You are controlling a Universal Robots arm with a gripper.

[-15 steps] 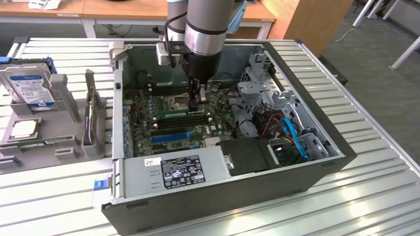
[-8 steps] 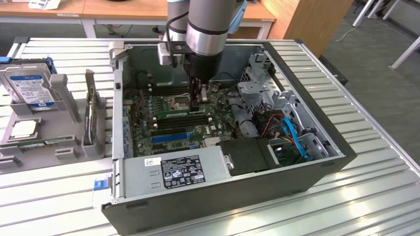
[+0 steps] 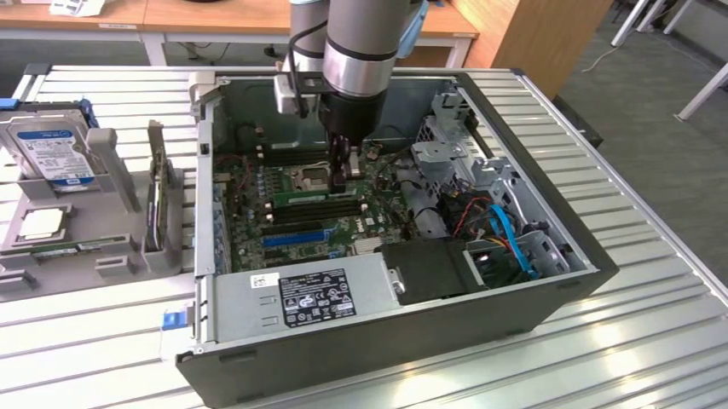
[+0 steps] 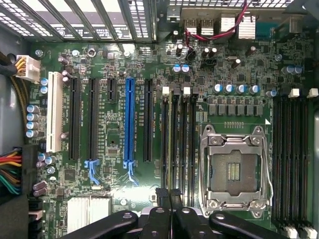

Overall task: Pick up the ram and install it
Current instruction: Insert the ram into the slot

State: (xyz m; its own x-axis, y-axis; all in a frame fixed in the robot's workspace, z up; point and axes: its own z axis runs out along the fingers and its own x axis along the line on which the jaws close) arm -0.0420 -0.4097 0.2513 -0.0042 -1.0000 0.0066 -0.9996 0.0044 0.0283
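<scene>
The ram (image 3: 305,198) is a long pale-green stick standing on edge in the black memory slots (image 4: 178,134) beside the empty CPU socket (image 4: 234,169), inside the open computer case (image 3: 546,285). My gripper (image 3: 341,174) reaches straight down into the case and hangs over the end of the ram nearest the socket. In the wrist view my gripper (image 4: 168,195) has its two black fingertips (image 4: 160,195) pressed together right over the slot ends, shut. Whether the tips touch the ram I cannot tell.
A blue expansion slot (image 4: 130,124) and further black slots lie beside the memory slots. The power supply (image 3: 307,294), drive cage (image 3: 455,153) and blue cables (image 3: 506,243) crowd the case. A grey tray (image 3: 114,166) outside holds a hard drive (image 3: 51,149) and a processor chip (image 3: 40,223).
</scene>
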